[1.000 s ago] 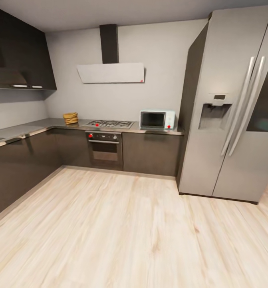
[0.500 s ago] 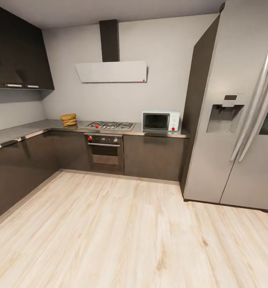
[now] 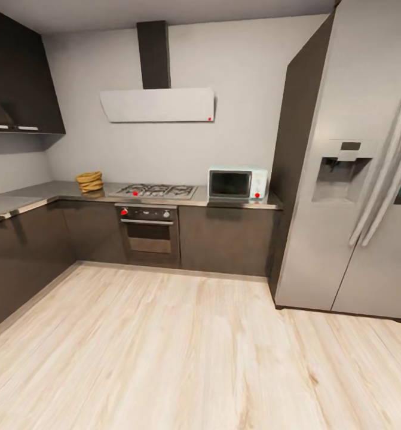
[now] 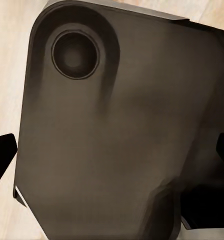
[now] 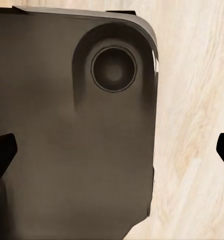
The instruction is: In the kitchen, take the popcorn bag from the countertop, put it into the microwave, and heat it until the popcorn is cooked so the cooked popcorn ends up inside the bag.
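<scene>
One popcorn bag [image 3: 89,181] on countertop [image 3: 27,194], microwave [image 3: 238,183]

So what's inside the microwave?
The microwave sits shut on the countertop. Its dark glass door hides whatever is inside. The popcorn bag is out on the counter, left of the hob.

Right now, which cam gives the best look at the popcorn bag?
Head view. The popcorn bag sits on the countertop left of the gas hob, far off and small. Both wrist views look down at the robot's dark base and wood floor, with nothing of the bag.
</scene>
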Robot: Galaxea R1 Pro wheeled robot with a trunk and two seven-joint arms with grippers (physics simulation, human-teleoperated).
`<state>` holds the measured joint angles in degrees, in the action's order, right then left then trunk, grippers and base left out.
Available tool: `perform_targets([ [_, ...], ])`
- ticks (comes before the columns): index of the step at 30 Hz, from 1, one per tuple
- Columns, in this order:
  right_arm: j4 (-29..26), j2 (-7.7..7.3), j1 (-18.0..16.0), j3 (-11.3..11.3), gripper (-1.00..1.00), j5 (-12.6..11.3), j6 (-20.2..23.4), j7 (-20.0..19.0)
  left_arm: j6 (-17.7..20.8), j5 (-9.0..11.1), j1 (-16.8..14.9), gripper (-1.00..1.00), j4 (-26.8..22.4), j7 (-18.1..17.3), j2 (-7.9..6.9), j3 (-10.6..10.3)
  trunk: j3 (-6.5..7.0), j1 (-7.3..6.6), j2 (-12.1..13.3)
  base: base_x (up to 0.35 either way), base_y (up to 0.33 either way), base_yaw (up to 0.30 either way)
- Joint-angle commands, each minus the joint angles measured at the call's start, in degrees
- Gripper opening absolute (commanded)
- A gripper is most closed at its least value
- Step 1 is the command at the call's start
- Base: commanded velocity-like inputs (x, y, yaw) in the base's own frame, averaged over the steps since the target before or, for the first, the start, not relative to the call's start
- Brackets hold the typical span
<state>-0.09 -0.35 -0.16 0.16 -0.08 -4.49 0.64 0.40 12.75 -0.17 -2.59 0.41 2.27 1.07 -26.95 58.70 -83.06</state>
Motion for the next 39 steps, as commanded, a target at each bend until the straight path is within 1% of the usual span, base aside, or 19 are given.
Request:
perform_targets([
  [1, 0.00, 0.00, -0.02, 0.02, 1.00, -0.01, -0.14, 0.07, 0.04, 0.34, 0.00, 1.00, -0.05, 0.04, 0.01, 0.08, -0.05, 0.03, -0.02, 0.326, 0.074, -0.243],
  [7, 0.00, 0.02, -0.02, 0.02, 1.00, -0.01, -0.15, 0.07, 0.04, 0.34, 0.00, 1.00, -0.05, 0.05, 0.01, 0.08, -0.05, 0.03, -0.02, 0.326, 0.074, -0.187],
  [28, 0.00, -0.23, -0.02, 0.11, 1.00, 0.09, -0.13, 0.07, 0.04, 0.26, 0.00, 1.00, -0.05, 0.03, 0.01, 0.08, -0.05, 0.03, -0.02, 0.326, 0.073, -0.004],
  [34, 0.00, -0.28, -0.02, 0.11, 1.00, 0.11, -0.21, 0.07, 0.04, 0.26, 0.00, 1.00, -0.05, 0.04, 0.01, 0.08, -0.05, 0.03, -0.02, 0.326, 0.014, 0.000],
  [39, 0.00, -0.19, -0.02, 0.11, 1.00, 0.08, -0.34, 0.07, -0.02, 0.26, 0.00, 1.00, -0.05, 0.05, 0.01, 0.08, -0.05, 0.03, -0.02, 0.326, 0.000, -0.164],
])
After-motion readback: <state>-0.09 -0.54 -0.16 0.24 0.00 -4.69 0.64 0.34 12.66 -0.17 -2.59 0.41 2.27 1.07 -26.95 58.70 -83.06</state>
